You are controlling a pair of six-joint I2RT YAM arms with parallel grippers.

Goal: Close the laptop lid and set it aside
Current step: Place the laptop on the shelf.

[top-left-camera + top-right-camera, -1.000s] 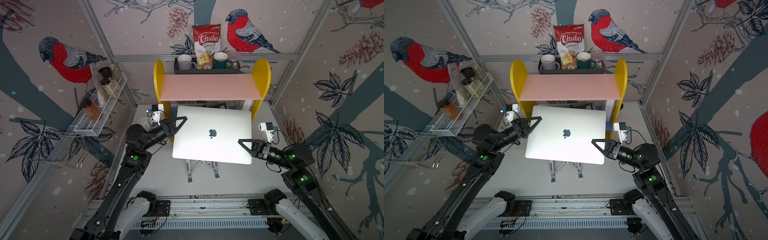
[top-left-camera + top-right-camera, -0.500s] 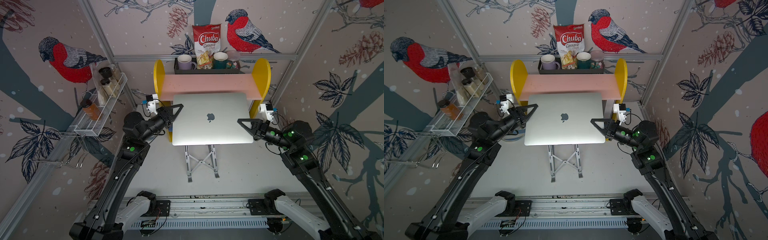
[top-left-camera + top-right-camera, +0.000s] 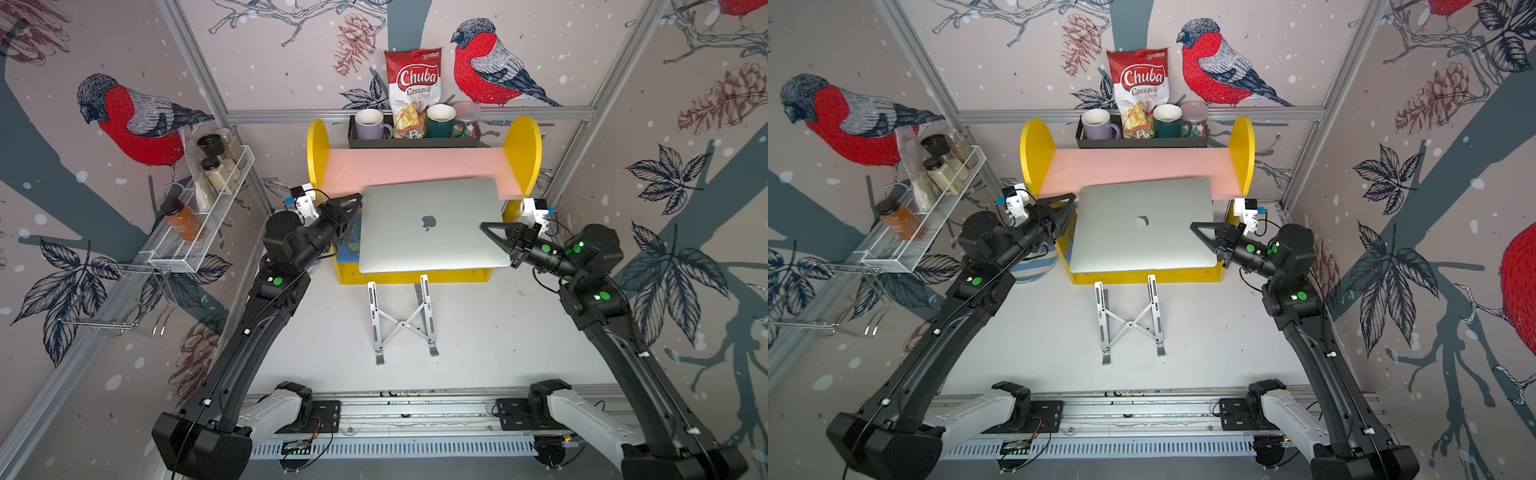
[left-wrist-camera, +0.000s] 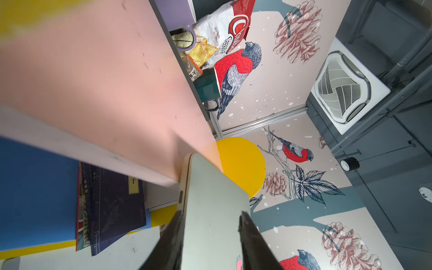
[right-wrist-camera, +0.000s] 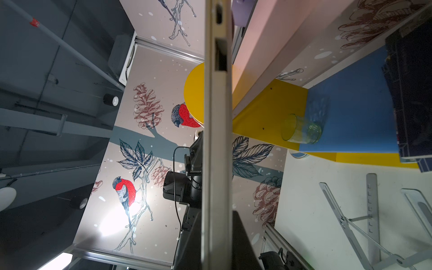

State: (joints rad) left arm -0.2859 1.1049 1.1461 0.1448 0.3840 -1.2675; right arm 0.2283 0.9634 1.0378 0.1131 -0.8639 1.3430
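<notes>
Carried back from over the folding stand within a second, the laptop was held above the desk, over the front of the yellow-sided shelf, its far edge at the pink top board. The laptop lid was shut, logo up. The stand stood bare on the desk just in front. The right fingers were clamped on the laptop's right edge. The left fingers stood apart, one on either side of its left edge.
</notes>
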